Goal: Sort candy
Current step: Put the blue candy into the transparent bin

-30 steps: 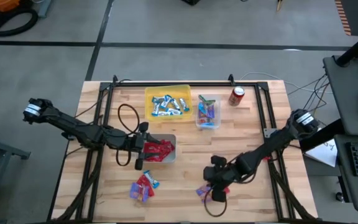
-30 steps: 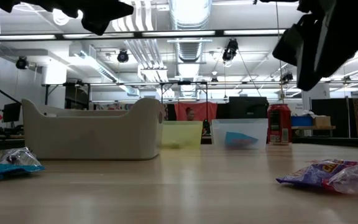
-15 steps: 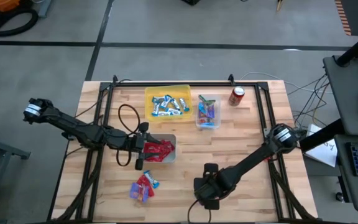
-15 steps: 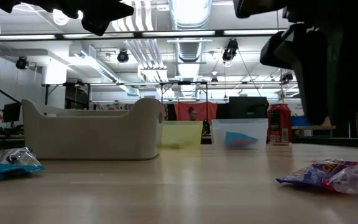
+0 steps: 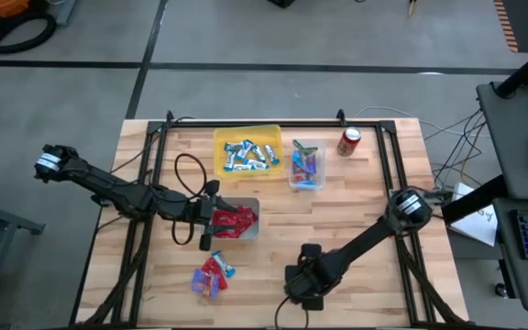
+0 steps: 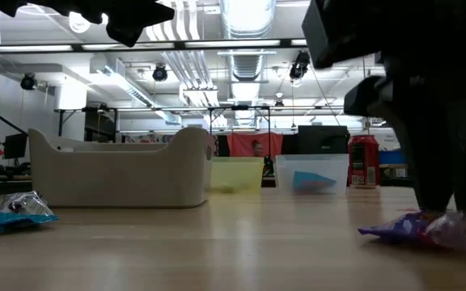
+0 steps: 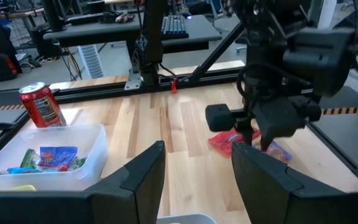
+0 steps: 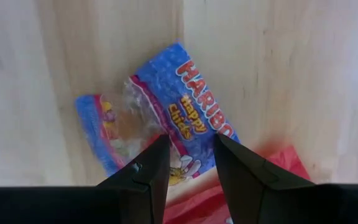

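**Right gripper down over blue Haribo packet at the table's near edge**

Pointed straight down at the blue-and-pink Haribo packet (image 8: 166,121), with the right gripper (image 8: 188,165) parted and a finger on either side of the wrapper; not yet clamped. Lying flat on the wooden table (image 5: 365,197), with a red packet (image 8: 241,186) tucked just beside it. Seen from above near the front edge, right gripper (image 5: 302,286) hiding both pieces. Poised over the grey bin (image 5: 250,203) of red candy (image 5: 234,221), left gripper (image 5: 207,218) with fingers spread and empty. Loose candy pile (image 5: 211,274) on the boards in front of that bin. Behind, blue-and-silver bars in the yellow bin (image 5: 246,137), mixed packets in the clear bin (image 5: 307,180), red soda can (image 5: 348,140) alongside.
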Controlling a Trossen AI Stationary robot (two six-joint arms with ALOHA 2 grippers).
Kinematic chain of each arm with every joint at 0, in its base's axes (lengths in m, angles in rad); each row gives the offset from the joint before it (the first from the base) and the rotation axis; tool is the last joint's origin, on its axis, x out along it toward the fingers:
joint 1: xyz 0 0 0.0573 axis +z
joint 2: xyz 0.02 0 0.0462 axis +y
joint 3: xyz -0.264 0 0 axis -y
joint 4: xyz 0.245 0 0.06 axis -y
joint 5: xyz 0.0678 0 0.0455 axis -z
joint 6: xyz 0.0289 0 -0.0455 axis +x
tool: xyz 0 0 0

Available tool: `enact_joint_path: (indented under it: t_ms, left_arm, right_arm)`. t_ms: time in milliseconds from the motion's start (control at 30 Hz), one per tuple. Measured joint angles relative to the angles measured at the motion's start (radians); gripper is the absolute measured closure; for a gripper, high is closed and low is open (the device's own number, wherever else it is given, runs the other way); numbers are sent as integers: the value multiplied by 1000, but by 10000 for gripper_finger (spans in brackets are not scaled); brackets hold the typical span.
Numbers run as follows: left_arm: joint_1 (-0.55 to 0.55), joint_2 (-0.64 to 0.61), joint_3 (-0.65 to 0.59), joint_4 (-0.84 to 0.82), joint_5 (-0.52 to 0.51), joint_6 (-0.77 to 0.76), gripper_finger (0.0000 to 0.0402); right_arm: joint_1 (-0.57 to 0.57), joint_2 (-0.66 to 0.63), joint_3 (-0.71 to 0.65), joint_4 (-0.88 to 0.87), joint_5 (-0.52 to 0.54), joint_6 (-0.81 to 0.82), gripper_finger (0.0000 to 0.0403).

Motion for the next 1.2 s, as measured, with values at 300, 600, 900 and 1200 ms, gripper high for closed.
enact_joint_path:
  t_ms: [300,600,900,1200]
  left_arm:
    - [0,9,0,8,0,-2,233]
    - [0,36,0,27,0,-2,233]
    - [0,26,14,25,0,7,233]
    - [0,-36,65,-71,0,33,233]
  right_arm:
    - [-2,23,0,6,9,-24,330]
    - [-3,25,-2,6,11,-33,393]
    - [-24,-42,-4,-28,64,-42,394]
    - [-139,-183,-4,-158,275,-99,394]
